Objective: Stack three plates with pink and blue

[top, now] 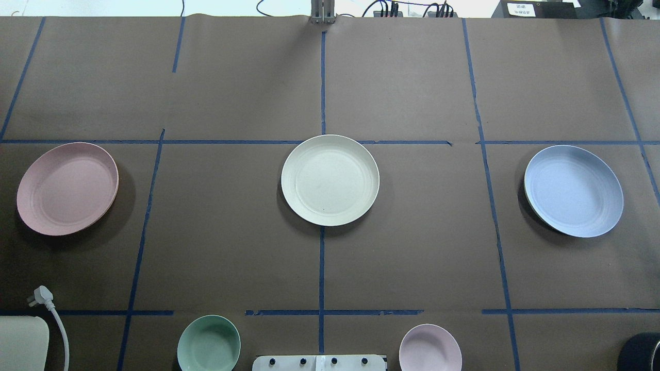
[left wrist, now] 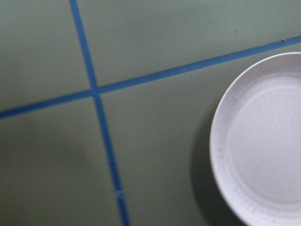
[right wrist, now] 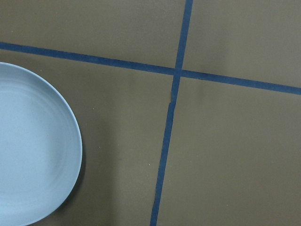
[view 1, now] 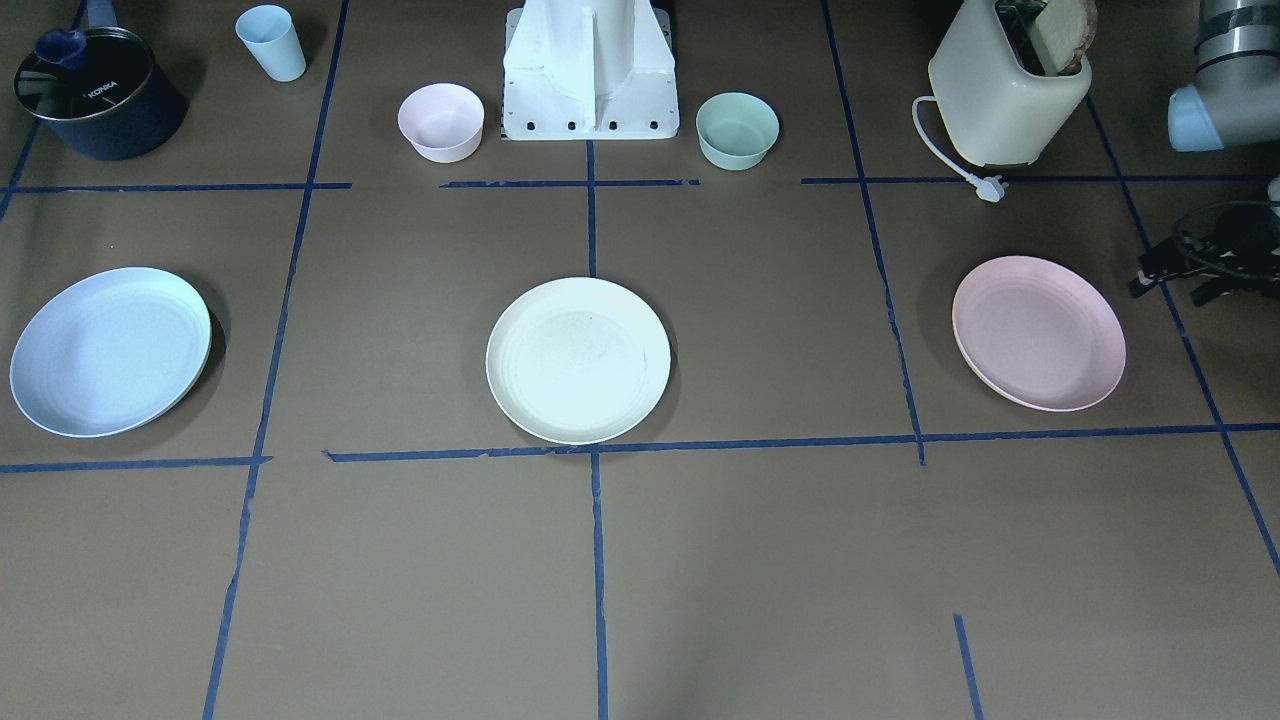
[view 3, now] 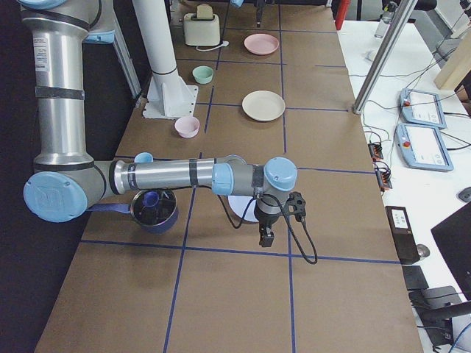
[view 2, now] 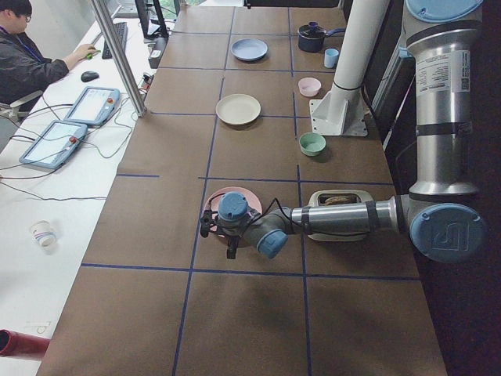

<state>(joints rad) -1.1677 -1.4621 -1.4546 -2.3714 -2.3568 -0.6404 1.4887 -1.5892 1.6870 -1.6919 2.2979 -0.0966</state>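
While the pink plate (top: 67, 188), cream plate (top: 330, 180) and blue plate (top: 573, 190) were laid separately from the table's left end to its right end, the left gripper (view 2: 231, 249) and right gripper (view 3: 265, 237) were open.

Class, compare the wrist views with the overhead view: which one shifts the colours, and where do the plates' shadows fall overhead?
Left wrist view: a greenish cast, so the table reads grey-green and the pink plate almost white. Right wrist view: truer, brown table, pale blue plate. Overhead view: shadows hug the lower edge of the cream plate and both others.
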